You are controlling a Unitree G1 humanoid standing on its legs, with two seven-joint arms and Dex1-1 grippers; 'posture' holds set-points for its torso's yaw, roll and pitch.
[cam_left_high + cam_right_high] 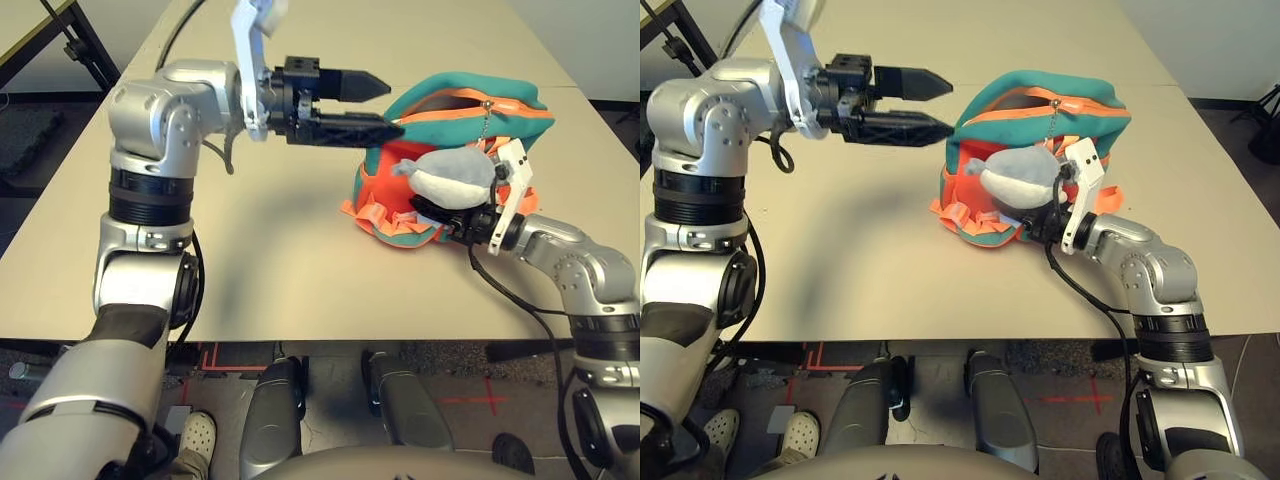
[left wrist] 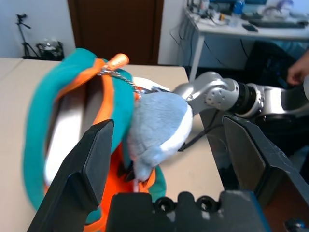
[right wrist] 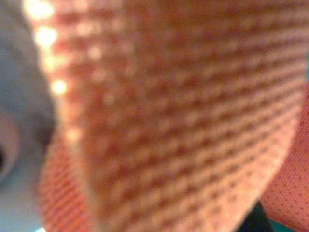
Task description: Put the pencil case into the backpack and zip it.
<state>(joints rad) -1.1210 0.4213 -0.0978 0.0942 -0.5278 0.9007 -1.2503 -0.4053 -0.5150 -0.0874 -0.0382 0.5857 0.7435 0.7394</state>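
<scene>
Well in from the table's (image 1: 300, 260) near edge my right gripper (image 1: 1040, 226) is pinching the backpack's (image 1: 450, 110) orange webbing low on its front, while farther back my left gripper (image 1: 375, 105) is hanging with fingers spread wide, holding nothing, beside the bag's gaping top, where the pencil case (image 2: 65, 130) is sitting inside.

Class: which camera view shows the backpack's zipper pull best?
The left wrist view: the zipper pull is large, with its chain, on the backpack. Both eye views show it small, hanging at the top opening. The right wrist view shows orange fabric.
</scene>
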